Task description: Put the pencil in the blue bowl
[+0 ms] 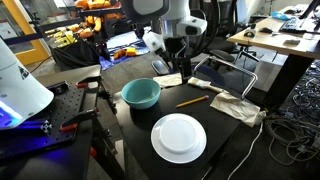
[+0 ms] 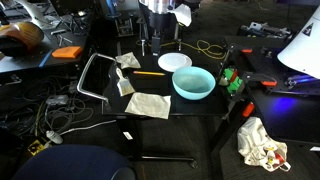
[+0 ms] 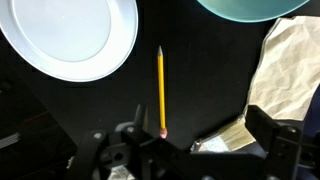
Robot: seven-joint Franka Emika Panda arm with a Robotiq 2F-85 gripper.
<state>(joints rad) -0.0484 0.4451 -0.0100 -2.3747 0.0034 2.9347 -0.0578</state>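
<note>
The orange-yellow pencil lies flat on the black table between the blue bowl and a beige cloth. It also shows in the other exterior view and in the wrist view, with its pink eraser end towards the gripper. The teal-blue bowl stands upright and empty; only its edge shows in the wrist view. My gripper hangs above the table behind the pencil. In the wrist view its jaws are open and empty, with the pencil's eraser end near the left finger.
A flat white plate lies beside the bowl. A crumpled beige cloth lies beside the pencil. A smaller cloth lies at the table's far edge. A wire frame stands at the table edge.
</note>
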